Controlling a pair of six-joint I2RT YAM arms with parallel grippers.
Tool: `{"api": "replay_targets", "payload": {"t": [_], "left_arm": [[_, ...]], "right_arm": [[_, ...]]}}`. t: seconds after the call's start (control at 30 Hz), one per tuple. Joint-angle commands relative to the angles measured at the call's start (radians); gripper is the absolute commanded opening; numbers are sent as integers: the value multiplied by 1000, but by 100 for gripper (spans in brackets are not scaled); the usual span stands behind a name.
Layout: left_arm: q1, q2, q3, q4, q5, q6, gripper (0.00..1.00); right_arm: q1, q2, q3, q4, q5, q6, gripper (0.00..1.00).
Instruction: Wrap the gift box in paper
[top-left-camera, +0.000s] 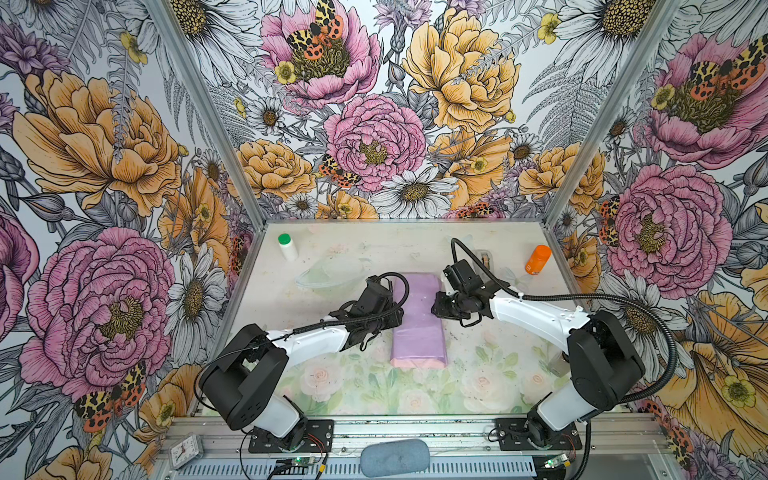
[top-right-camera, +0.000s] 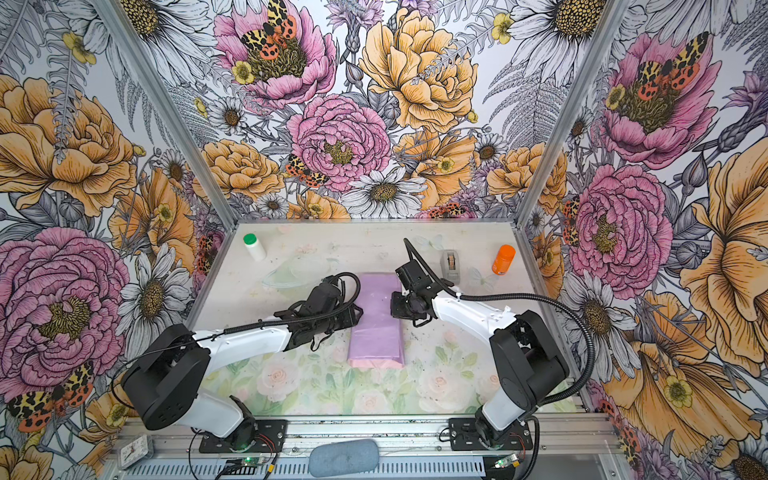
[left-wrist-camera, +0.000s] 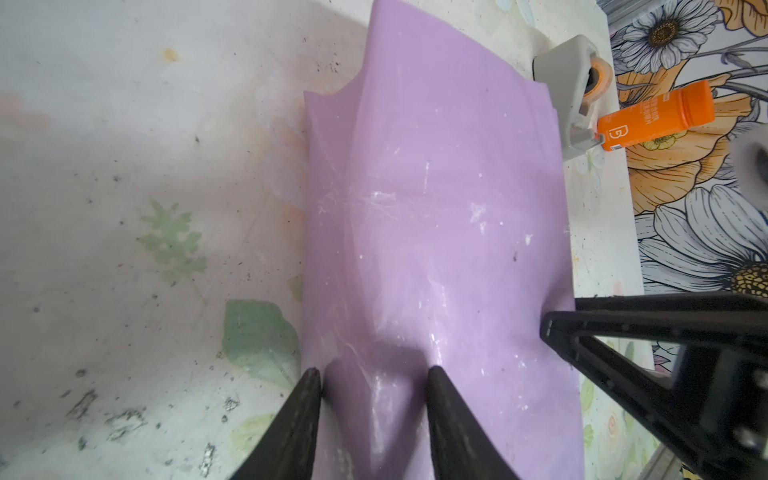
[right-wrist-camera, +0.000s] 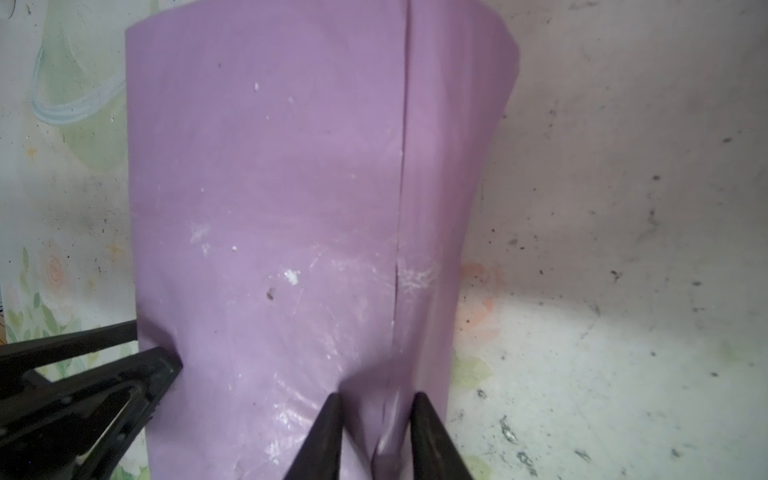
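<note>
The paper (top-left-camera: 417, 328) (top-right-camera: 376, 324) looks lilac and lies folded into a long flat bundle in the middle of the table, running front to back. The gift box is hidden under it. My left gripper (top-left-camera: 398, 319) (top-right-camera: 357, 318) sits at the bundle's left edge. In the left wrist view, the left gripper (left-wrist-camera: 374, 374) has a raised ridge of paper (left-wrist-camera: 436, 208) between its jaws. My right gripper (top-left-camera: 434, 309) (top-right-camera: 392, 307) meets the right edge. In the right wrist view, the right gripper (right-wrist-camera: 376, 397) pinches a narrow fold of paper (right-wrist-camera: 291, 187) beside the overlap seam.
A grey tape dispenser (top-right-camera: 449, 264) (left-wrist-camera: 569, 83) and an orange bottle (top-left-camera: 538, 259) (left-wrist-camera: 656, 116) stand at the back right. A white bottle with a green cap (top-left-camera: 286, 247) is at the back left. A clear plastic dish (top-left-camera: 328, 274) lies behind the left arm.
</note>
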Motion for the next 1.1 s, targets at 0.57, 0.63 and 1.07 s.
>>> {"api": "replay_targets", "payload": {"t": [0.57, 0.63, 1.07], "left_arm": [[63, -311, -54, 2, -17, 180, 24], [64, -261, -18, 8, 29, 201, 21], [16, 81, 161, 111, 198, 222, 15]], "right_arm": [[36, 82, 86, 55, -26, -4, 25], [36, 85, 86, 56, -26, -3, 25], [34, 67, 59, 58, -20, 0, 25]]}}
